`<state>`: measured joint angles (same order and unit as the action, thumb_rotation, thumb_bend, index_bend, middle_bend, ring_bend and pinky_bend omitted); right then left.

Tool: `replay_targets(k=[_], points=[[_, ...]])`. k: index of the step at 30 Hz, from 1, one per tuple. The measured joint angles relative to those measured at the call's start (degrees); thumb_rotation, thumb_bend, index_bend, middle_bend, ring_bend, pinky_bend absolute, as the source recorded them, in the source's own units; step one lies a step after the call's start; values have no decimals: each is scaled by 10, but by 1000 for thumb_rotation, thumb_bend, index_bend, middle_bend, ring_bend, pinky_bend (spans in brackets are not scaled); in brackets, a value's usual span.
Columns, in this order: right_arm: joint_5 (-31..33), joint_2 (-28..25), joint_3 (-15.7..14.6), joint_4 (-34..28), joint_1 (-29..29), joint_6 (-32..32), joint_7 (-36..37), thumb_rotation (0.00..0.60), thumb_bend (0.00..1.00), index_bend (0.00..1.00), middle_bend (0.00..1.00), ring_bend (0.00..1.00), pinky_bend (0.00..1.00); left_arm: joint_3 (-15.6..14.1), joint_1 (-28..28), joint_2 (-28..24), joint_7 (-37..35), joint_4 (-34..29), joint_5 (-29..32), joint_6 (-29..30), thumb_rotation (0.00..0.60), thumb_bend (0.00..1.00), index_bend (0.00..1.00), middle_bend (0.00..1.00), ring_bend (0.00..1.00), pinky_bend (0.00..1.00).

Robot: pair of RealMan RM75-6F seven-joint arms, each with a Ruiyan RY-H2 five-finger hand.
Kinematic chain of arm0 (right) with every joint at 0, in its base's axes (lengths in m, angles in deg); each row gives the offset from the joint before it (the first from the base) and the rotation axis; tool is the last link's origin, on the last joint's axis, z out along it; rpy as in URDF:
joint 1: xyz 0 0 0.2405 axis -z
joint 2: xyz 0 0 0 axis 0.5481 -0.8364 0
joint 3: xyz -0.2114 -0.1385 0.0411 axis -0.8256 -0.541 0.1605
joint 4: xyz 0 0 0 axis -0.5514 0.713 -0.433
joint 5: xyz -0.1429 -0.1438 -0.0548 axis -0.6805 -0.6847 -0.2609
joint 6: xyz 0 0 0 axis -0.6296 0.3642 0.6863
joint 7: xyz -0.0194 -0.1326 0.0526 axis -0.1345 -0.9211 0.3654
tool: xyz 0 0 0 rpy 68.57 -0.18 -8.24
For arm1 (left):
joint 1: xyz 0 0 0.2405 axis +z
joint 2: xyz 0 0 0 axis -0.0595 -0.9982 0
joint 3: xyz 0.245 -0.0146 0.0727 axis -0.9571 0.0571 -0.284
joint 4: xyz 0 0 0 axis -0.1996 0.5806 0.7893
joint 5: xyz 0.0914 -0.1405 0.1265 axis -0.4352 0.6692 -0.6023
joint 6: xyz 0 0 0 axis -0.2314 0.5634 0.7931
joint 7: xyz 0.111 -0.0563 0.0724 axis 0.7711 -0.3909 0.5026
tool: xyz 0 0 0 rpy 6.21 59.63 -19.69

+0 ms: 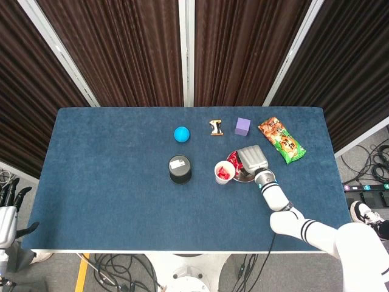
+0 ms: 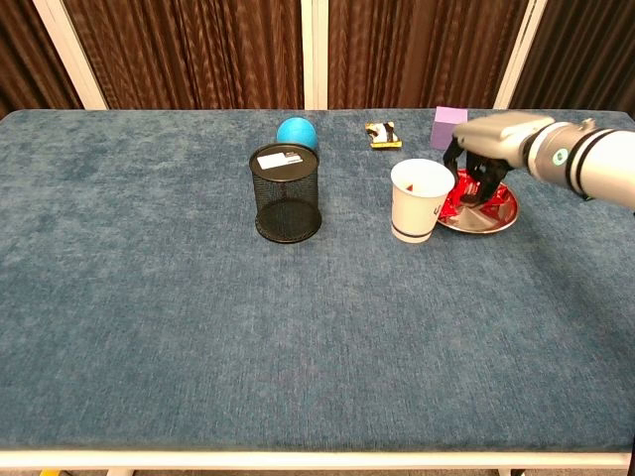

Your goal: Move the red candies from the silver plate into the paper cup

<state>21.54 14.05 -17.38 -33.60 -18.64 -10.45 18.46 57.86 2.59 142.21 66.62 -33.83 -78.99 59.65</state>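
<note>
While the blue counter (image 1: 109,182) fills most of both views, we see the right arm reaching in from the right edge, its right hand (image 2: 483,159) poised over the silver plate (image 2: 501,219) with fingers (image 2: 493,181) pointing down into the dish. Whether those fingers pinch a candy we cannot tell; they are curled downward close to the red candies (image 2: 454,203), and the head view hides the contact under the back of the hand. Our left hand (image 1: 11,198) shows only at the far left edge of the head view, off the counter and well apart from everything; its fingers are spread and hold nothing.

Next in size, a black mesh cup (image 2: 286,192) stands upright near the counter's middle, with a white label on its top. Just right of it stands the paper cup (image 2: 417,200), upright, just beside the silver plate's left rim; in the head view we see red candies already inside it. A green and orange snack bag (image 1: 281,140) lies toward the far right. Along the far side sit a blue ball (image 1: 181,134), a purple cube (image 1: 242,126), and a small brown and white wrapper (image 1: 216,127) between them.
</note>
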Motion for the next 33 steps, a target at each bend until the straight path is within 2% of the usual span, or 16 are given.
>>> replay_targets(k=[4,11,14,18,26,33], points=[[-18,-46,8,-66,13,37,8,600,315,632,880,927,1000,0,0,-3,3,-4,-2,3,600,0,241,89,68,60],[-71,-143,24,-230,41,113,19,600,313,632,880,928,1000,1,-2,-5,9,-11,-8,6,600,0,241,89,68,60],[-88,-170,25,-275,44,118,19,600,313,632,880,927,1000,1,-2,-6,10,-14,-10,7,600,0,241,89,69,60],[-86,-157,21,-271,35,102,12,600,313,606,880,927,1000,0,1,-7,10,-15,-8,9,600,0,241,89,68,60],[-64,-99,10,-217,7,66,-10,600,313,456,880,927,1000,-2,4,-6,8,-12,-5,8,600,0,241,89,69,60],[-64,-102,8,-219,8,71,-8,600,312,333,880,926,1000,-2,4,-5,7,-10,-5,7,600,0,241,89,69,60]])
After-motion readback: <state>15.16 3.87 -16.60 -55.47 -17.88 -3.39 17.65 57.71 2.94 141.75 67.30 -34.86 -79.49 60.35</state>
